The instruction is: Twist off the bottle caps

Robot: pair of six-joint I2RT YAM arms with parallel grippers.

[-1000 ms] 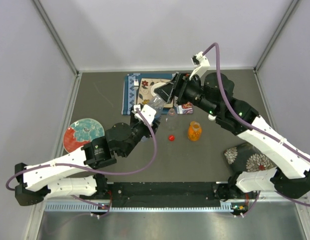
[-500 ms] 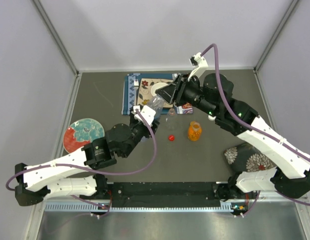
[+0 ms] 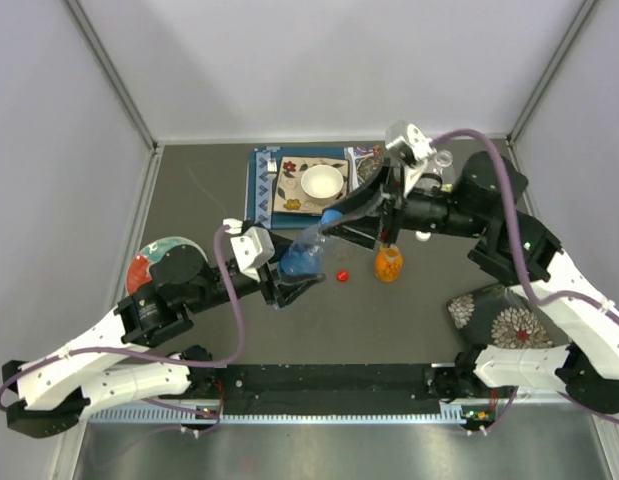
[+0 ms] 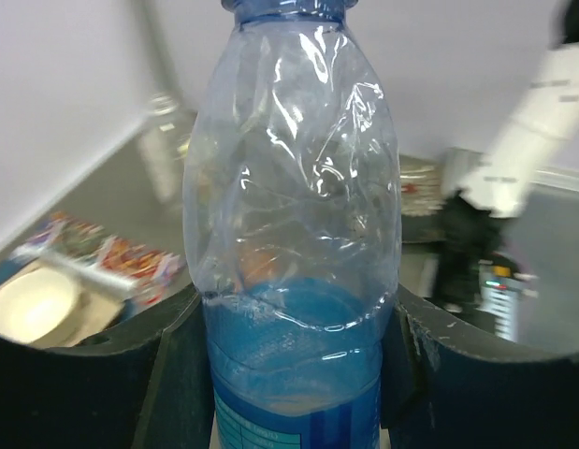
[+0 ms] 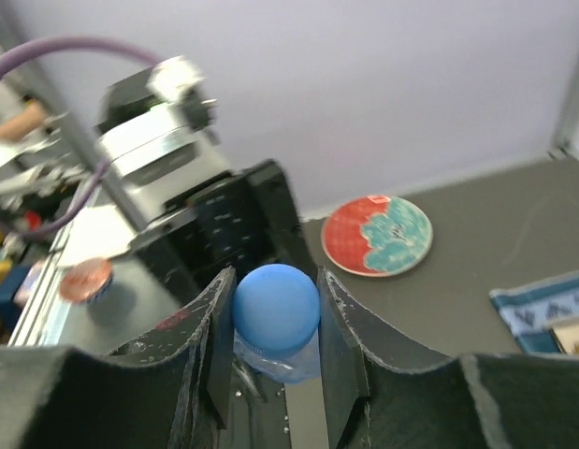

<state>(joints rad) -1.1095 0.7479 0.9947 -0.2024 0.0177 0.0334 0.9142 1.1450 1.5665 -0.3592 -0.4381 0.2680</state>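
A clear plastic bottle (image 3: 307, 250) (image 4: 294, 187) with a blue label and some blue liquid is held tilted above the table. My left gripper (image 3: 287, 279) (image 4: 294, 374) is shut on its lower body, a finger pressed to each side. Its blue cap (image 3: 331, 216) (image 5: 276, 307) sits on the neck, and my right gripper (image 3: 338, 221) (image 5: 276, 318) is shut on that cap, both pads touching it. A loose red cap (image 3: 342, 274) lies on the table just right of the bottle. An orange bottle (image 3: 388, 263) stands upright beside it.
A white bowl (image 3: 322, 182) rests on a patterned mat (image 3: 261, 185) at the back. A red and teal plate (image 3: 149, 266) (image 5: 378, 234) lies at the left, partly under my left arm. A dark floral object (image 3: 494, 318) sits at the right, and a small clear bottle (image 3: 441, 160) behind my right arm.
My left arm has carried the bottle from over the mat toward the near side. My right gripper followed and has closed on the blue cap.
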